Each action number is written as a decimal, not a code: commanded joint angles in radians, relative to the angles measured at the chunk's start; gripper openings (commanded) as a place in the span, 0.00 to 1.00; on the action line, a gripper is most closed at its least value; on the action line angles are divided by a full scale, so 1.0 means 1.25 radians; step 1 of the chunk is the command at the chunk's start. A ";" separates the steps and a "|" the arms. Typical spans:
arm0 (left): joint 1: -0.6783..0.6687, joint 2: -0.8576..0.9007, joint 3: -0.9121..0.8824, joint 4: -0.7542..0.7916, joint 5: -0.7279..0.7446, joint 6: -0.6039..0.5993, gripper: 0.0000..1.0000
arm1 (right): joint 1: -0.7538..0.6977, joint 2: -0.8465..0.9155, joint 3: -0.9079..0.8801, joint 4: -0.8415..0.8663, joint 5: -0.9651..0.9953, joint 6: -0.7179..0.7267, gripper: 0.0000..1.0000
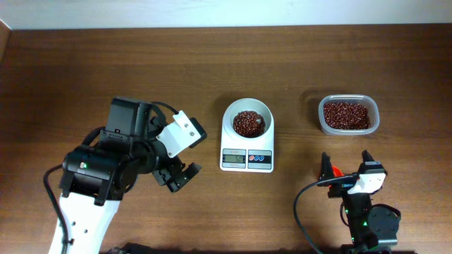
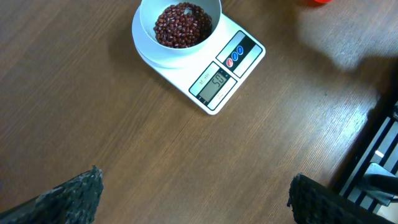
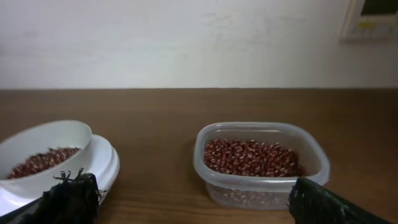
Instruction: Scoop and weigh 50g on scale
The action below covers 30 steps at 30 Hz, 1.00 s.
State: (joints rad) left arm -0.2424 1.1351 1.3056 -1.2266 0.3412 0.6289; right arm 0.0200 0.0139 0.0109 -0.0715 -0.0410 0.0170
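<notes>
The scale (image 1: 247, 159) stands mid-way along the bench (image 1: 106, 56), the beans (image 1: 248, 123) heaped in its bowl (image 1: 229, 117), bare wood all round it. Just left of the scale the left fingers (image 1: 189, 173) hang spread apart. Right of it, nearer the front edge, the right fingers (image 1: 325, 168) gape too. The tub (image 1: 348, 115) sits well right of the scale.

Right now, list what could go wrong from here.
1. The open left gripper sits close to the scale; a swing could jolt its bowl and spill beans.
2. The open tub stands ahead of the right gripper; a forward move may knock it.
</notes>
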 commanded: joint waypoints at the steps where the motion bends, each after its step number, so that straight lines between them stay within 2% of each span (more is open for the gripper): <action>1: 0.002 -0.003 0.009 0.001 0.009 0.012 0.99 | -0.001 -0.009 -0.004 -0.007 0.003 -0.067 0.99; 30: 0.002 -0.003 0.009 0.001 0.009 0.012 0.99 | 0.027 -0.009 -0.004 -0.009 0.016 -0.031 0.99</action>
State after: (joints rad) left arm -0.2424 1.1351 1.3056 -1.2266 0.3408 0.6289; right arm 0.0456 0.0139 0.0109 -0.0742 -0.0338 -0.0296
